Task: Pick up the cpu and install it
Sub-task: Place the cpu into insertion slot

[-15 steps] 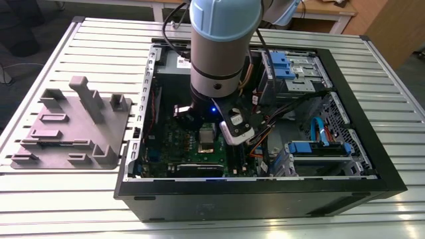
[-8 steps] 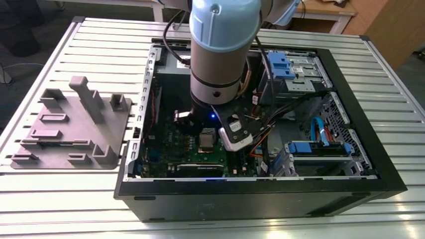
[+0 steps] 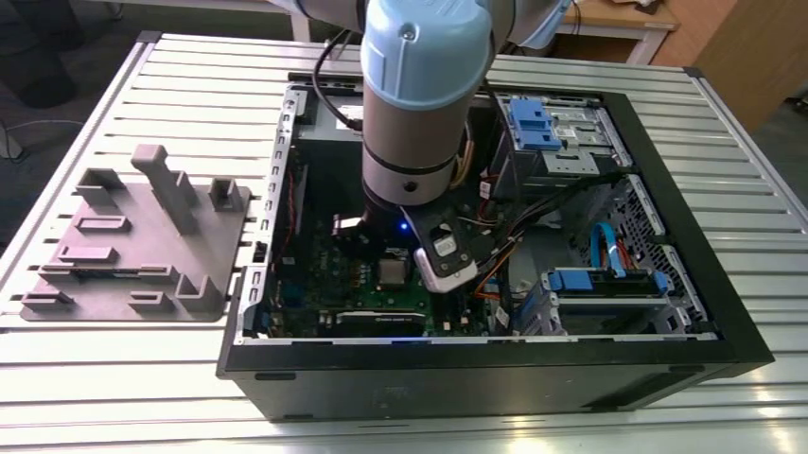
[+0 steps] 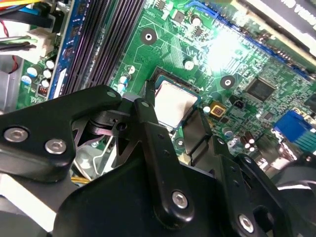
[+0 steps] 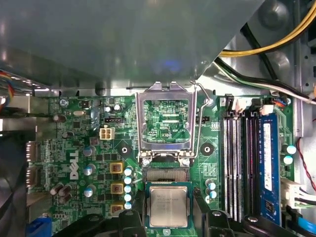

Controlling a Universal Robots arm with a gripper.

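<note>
The cpu (image 4: 174,104) is a small silver-topped square held just above the open socket of the green board (image 5: 74,163). It also shows in the first wrist view as the cpu (image 5: 168,206) and in the exterior view as the cpu (image 3: 394,272). The socket's metal frame (image 5: 163,94) is flipped up beside it. My gripper (image 4: 173,112) is down inside the case, and its black fingers (image 4: 148,106) press on two opposite edges of the chip. In the first wrist view the gripper (image 5: 168,197) straddles the chip the same way.
The black computer case (image 3: 505,378) lies open on a slatted metal table (image 3: 758,170). A grey power-supply box (image 5: 123,39) overhangs the board. Long black memory slots (image 5: 237,163) run beside the socket. Cables (image 5: 266,49) and blue drive bays (image 3: 543,123) fill the exterior view's right. A grey fixture (image 3: 127,246) sits outside.
</note>
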